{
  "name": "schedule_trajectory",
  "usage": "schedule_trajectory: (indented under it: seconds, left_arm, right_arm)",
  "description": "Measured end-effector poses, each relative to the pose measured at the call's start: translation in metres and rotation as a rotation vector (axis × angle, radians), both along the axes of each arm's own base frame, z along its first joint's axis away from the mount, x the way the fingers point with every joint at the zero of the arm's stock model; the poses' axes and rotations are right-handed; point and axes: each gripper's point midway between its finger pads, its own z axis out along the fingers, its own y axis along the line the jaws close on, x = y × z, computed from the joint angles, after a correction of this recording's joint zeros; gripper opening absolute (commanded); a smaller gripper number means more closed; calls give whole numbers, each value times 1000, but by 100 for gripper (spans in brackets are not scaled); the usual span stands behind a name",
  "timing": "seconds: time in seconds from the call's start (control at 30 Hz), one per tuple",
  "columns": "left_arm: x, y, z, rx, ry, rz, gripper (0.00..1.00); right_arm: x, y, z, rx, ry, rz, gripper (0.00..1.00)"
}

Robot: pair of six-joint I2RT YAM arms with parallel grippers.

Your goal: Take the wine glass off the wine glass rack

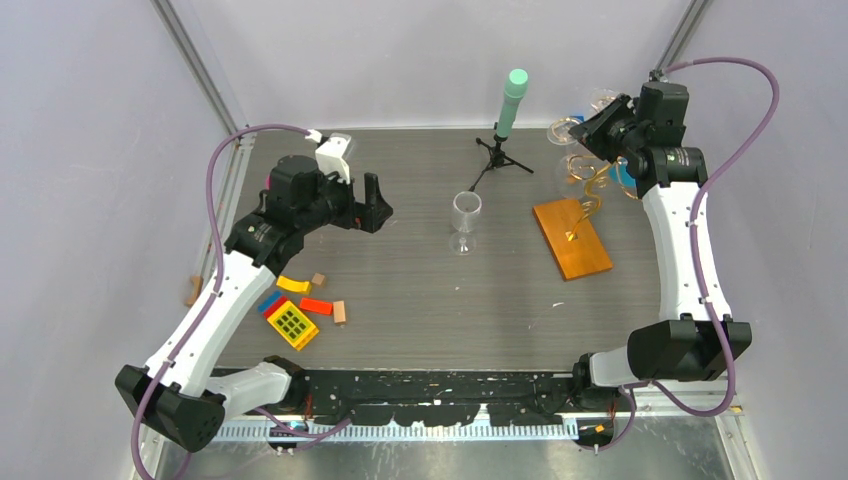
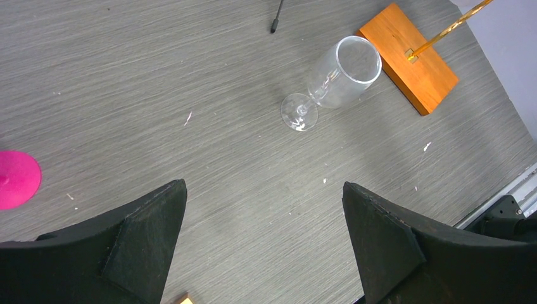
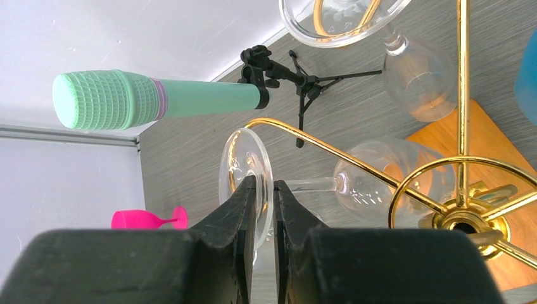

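The gold wire wine glass rack (image 1: 588, 188) stands on its orange-brown base (image 1: 571, 238) at the right. In the right wrist view its gold arms (image 3: 297, 136) spread from a hub (image 3: 465, 218). My right gripper (image 3: 266, 183) is shut on the round foot of a clear wine glass (image 3: 244, 168) that hangs upside down, bowl (image 3: 373, 180) under an arm. A second glass (image 3: 418, 69) hangs beyond it. Another clear wine glass (image 1: 465, 222) stands upright on the table, and shows in the left wrist view (image 2: 335, 79). My left gripper (image 2: 263, 209) is open and empty above the table.
A black tripod with a mint-green cylinder (image 1: 511, 105) stands at the back centre. A pink plastic glass (image 3: 149, 219) stands on the table at the left. Coloured blocks and a yellow toy (image 1: 292, 322) lie near the left arm. A blue object (image 1: 622, 178) sits behind the rack.
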Motion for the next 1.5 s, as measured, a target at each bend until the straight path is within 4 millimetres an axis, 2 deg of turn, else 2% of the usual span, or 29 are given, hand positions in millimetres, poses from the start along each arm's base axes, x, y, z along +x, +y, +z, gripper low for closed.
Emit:
schedule_trajectory:
  seconds: [0.07, 0.17, 0.23, 0.33, 0.47, 0.73, 0.93, 1.13, 1.27, 1.5]
  left_arm:
    - [0, 0, -1, 2, 1, 2, 96]
    - [0, 1, -2, 4, 3, 5, 96]
    - [0, 1, -3, 5, 4, 5, 96]
    - [0, 1, -3, 5, 4, 5, 96]
    - [0, 1, -3, 5, 4, 5, 96]
    - [0, 1, -3, 5, 5, 6, 96]
    - [0, 1, -4, 7, 7, 6, 96]
    - [0, 1, -6, 8, 10, 5, 96]
    - [0, 1, -6, 8, 11, 6, 96]
    - [0, 1, -6, 8, 11, 6, 96]
  right_arm:
    - [-1, -1, 1, -7, 3, -4, 17]
    - [-1, -2, 3, -21, -1, -4, 19]
    - [-2, -3, 3, -30, -4, 0, 17]
    - [-1, -3, 2, -35, -3, 2, 7]
    - [1, 0, 8, -29, -24, 14, 1]
    - [1, 4, 11, -17, -33, 24, 0]
    - [6, 17, 7, 79, -75, 54, 0]
    - [11, 23, 16, 145, -138, 61, 0]
    - [17, 23, 24, 157, -189, 59, 0]
    - [24, 13, 25, 138, -228, 3, 0]
